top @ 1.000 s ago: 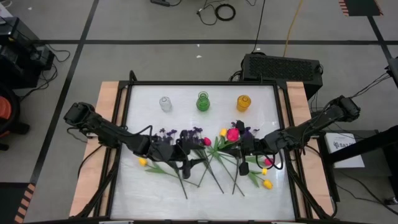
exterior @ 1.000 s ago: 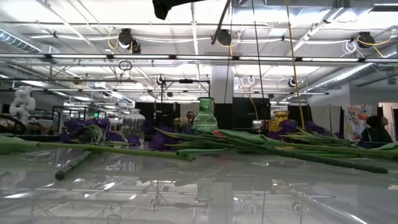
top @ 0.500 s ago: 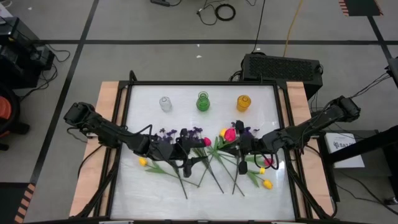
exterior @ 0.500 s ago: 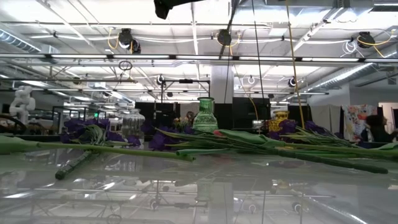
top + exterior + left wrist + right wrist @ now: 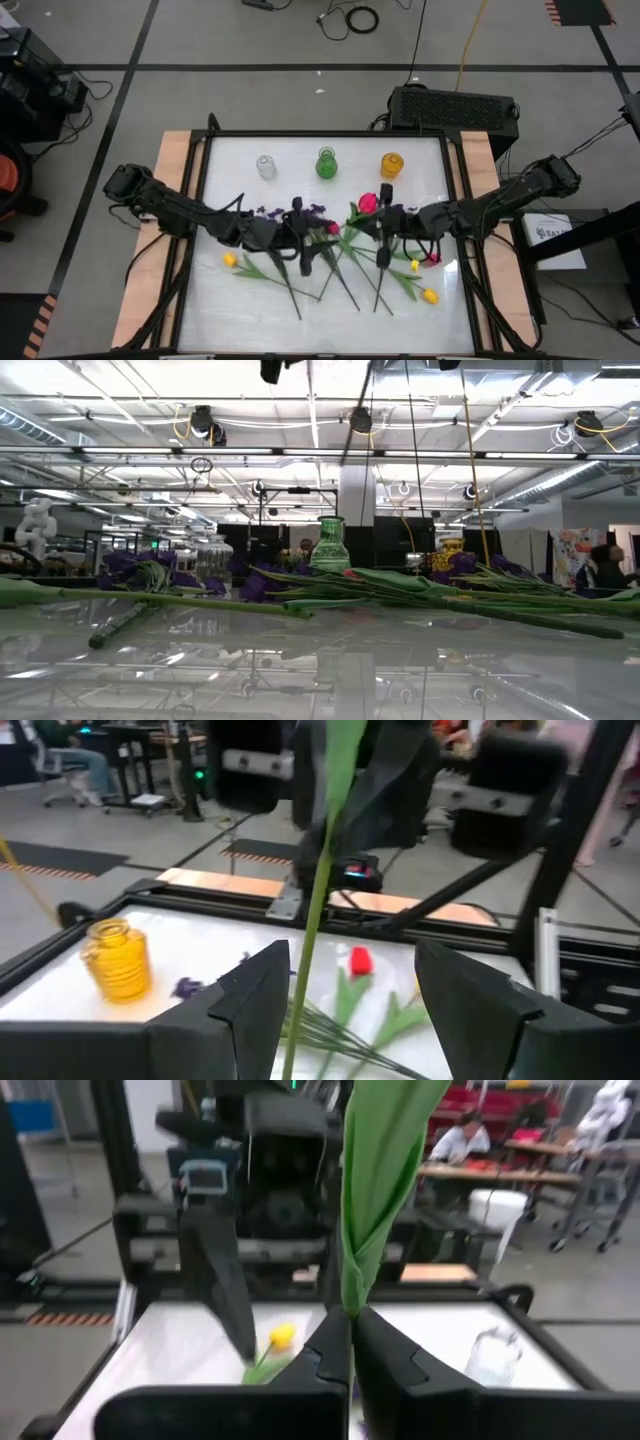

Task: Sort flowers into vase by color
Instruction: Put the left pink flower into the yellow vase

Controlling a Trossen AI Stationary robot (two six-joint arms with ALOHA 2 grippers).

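the right gripper (image 5: 381, 222) is over the table (image 5: 430, 160) centre, just right of the middle. its fingers (image 5: 325, 1350) are together, clamped on a green stem (image 5: 375, 1190) that rises between them in the right wrist view. in the high view a pink tulip (image 5: 368, 202) sits just beyond this gripper, toward the vases.

the left gripper (image 5: 300, 240) is just left of the middle, facing the right gripper. its fingers (image 5: 262, 990) stand apart, with the same stem passing upright between them; contact with either finger cannot be told.

the remaining flowers (image 5: 340, 262) lie loose on the table in a band across the centre: yellow tulips (image 5: 229, 260) at the left and lower right, purple blossoms (image 5: 268, 212) near the left gripper, green stems fanning toward the near edge.

three vases stand in a row at the far side, well apart from the flowers: a clear vase (image 5: 265, 167), a green vase (image 5: 326, 164) and a yellow vase (image 5: 391, 166). no flower stands in any of them.
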